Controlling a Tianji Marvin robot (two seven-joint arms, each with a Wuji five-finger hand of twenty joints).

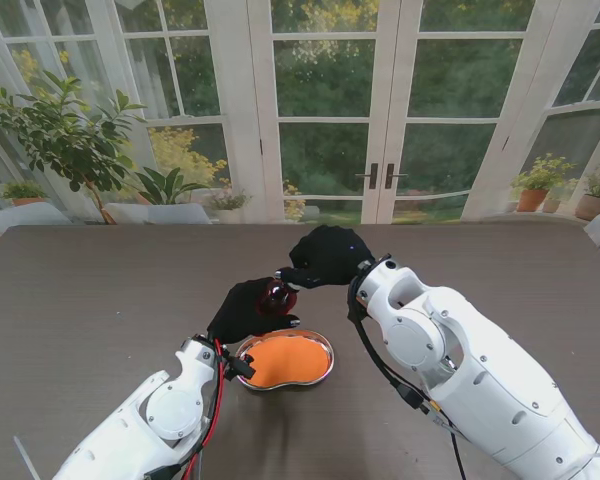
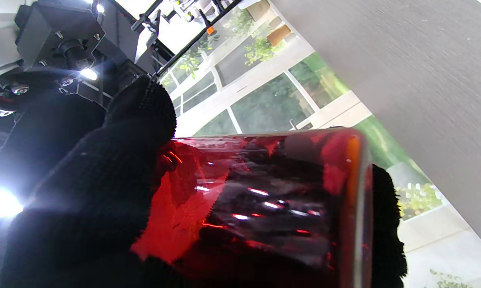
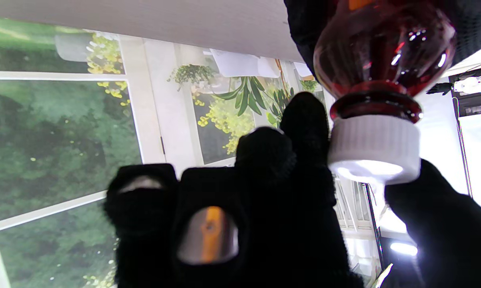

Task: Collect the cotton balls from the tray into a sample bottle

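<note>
Right hand (image 3: pixel 288 192) fingers pinch bottle's (image 3: pixel 380 48) white cap (image 3: pixel 374 146), unseen overhead.

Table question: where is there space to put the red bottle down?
Bare table lies left of the left hand, and right of the right hand toward the far edge. It is crowded in the middle, where both hands hold the red bottle just beyond the orange tray.

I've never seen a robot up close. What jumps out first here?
Two black-gloved hands meet mid-table: the left hand holds a dark red bottle, and the right hand grips its white cap. Nearer to me sits a shiny kidney-shaped tray with a flat orange surface inside.
</note>
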